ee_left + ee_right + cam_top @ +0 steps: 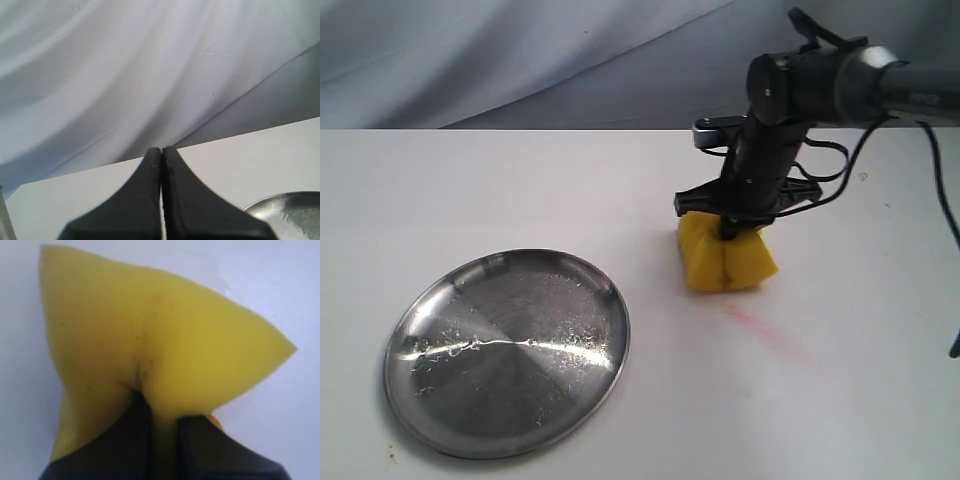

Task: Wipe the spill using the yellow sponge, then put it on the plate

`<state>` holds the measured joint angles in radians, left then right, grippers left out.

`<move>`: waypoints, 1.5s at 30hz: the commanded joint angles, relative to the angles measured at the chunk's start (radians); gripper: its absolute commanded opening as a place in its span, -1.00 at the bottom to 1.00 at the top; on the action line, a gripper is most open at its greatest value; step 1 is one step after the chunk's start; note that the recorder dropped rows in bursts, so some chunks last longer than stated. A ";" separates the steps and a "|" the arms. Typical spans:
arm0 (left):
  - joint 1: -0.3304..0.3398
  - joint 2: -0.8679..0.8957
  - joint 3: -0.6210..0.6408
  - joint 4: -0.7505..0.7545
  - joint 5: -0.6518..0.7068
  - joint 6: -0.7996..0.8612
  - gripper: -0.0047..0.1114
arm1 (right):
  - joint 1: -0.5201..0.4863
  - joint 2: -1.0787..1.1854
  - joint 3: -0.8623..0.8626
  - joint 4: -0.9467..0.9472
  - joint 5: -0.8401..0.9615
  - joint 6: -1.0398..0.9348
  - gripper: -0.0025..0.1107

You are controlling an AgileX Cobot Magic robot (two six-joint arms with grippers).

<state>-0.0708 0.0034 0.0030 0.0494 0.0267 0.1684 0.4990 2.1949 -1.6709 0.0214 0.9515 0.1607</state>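
Right claw points straight down over the white surface, clamped on the yellow sponge. The right wrist view confirms it: the claw has both fingers pressed into the foam, pinching a deep crease into the sponge so that its corners flare out either side.

The sponge's underside looks to be on or just above the surface; the exterior view does not settle whether it is in contact.

The spill is visible in the exterior view. A faint pink smear runs along the surface just in front of the sponge. It is the target.

The plate sits well apart from the sponge, on the left side of the exterior view, with nothing on it and some wet glints on the metal.

Left claw has its fingers together and holds nothing. It is raised, facing the grey backdrop, with the plate rim just in frame. It plays no part at present.

Judgement: the wiping step is in hand, with the sponge gripped and down at the working spot.

Next move, if the wipe is judged done:
- Lift the sponge off the surface.
- Carry it across to a point over the plate.
- Lower it inside the rim before the fingers part.

The firm pinch means the foam will spring back on release, so a low drop is safer than a high one.
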 commanded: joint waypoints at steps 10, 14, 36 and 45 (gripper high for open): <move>0.002 -0.003 -0.003 -0.007 -0.005 -0.009 -0.92 | -0.050 -0.319 0.438 -0.007 -0.159 -0.053 -0.96; 0.002 -0.003 -0.003 -0.007 -0.005 -0.009 -0.92 | 0.011 -0.420 0.465 0.022 -0.173 -0.057 -0.96; 0.002 -0.003 -0.003 -0.007 -0.005 -0.009 -0.92 | 0.394 -0.254 0.184 0.312 -0.283 -0.104 -0.96; 0.002 -0.003 -0.003 -0.007 -0.005 -0.009 -0.92 | 0.429 -0.103 0.121 0.342 -0.294 -0.108 -0.77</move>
<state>-0.0708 0.0034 0.0030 0.0494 0.0267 0.1684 0.9266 2.0704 -1.5363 0.3539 0.6768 0.0627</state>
